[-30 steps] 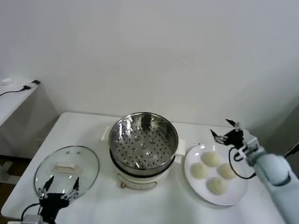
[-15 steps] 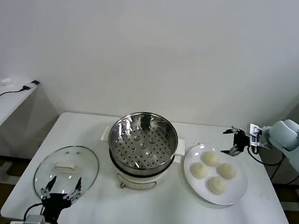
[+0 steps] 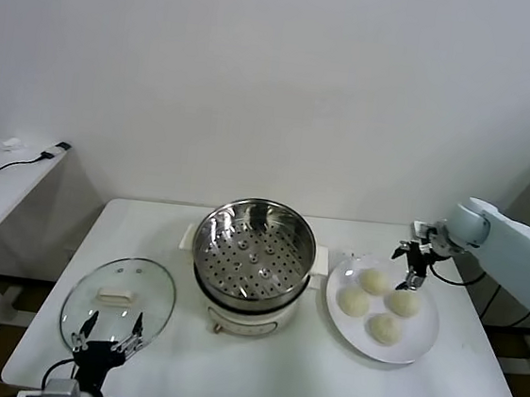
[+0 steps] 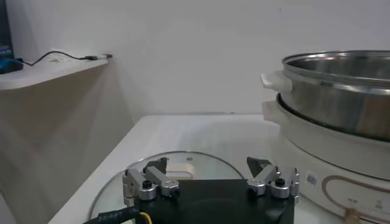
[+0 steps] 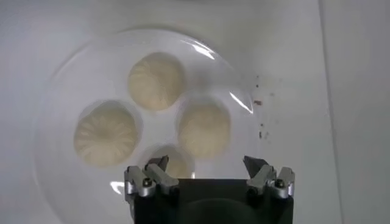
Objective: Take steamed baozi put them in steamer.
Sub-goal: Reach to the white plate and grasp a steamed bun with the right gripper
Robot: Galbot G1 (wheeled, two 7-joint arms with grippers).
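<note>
Four steamed baozi (image 3: 375,280) lie clustered on a flat white plate (image 3: 420,343) at the right of the white table (image 3: 322,375), just beside the steamer (image 3: 254,245). One steel basket with a perforated floor sits on the cream pot base; nothing lies inside it. One glass lid (image 3: 119,299) with a white handle rests flat on the table at the left. Hovering above the plate's far edge, the right gripper (image 3: 414,262) has its fingers spread wide and grips nothing. Low at the table's near left edge, over the lid, the left gripper (image 3: 106,336) is likewise spread wide and empty.
</note>
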